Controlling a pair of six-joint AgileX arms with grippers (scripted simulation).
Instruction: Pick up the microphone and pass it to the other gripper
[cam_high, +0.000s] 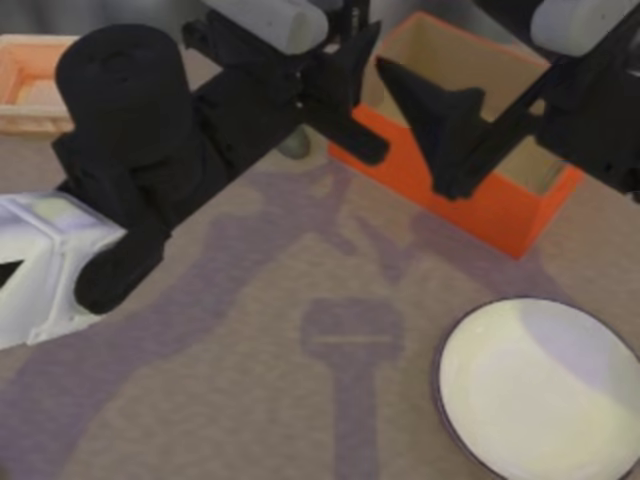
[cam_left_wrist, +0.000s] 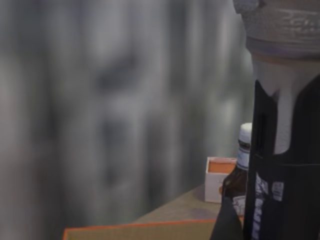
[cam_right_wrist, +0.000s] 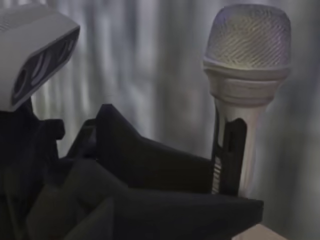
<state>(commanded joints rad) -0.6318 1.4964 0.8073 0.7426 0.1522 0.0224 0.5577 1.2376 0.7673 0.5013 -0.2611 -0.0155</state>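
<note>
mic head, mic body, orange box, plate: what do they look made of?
Microphone: the head looks like woven metal mesh, silver-grey, with a grid texture; the collar and upper body look like smooth pale plastic or painted metal, the lower body matte black. Orange box: matte orange outside, tan inside, flat thick walls, so perhaps painted wood or card. Plate: glossy cream with a dark rim, so probably glazed ceramic.

microphone (cam_right_wrist: 248, 100) – silver woven-mesh head, smooth matt grey collar, black body | fingers (cam_high: 440, 125) – matt black plastic | basket (cam_high: 500, 205) – flat matt orange | plate (cam_high: 545, 390) – glossy white | surface (cam_high: 250, 330) – matt brown, faintly grainy
</note>
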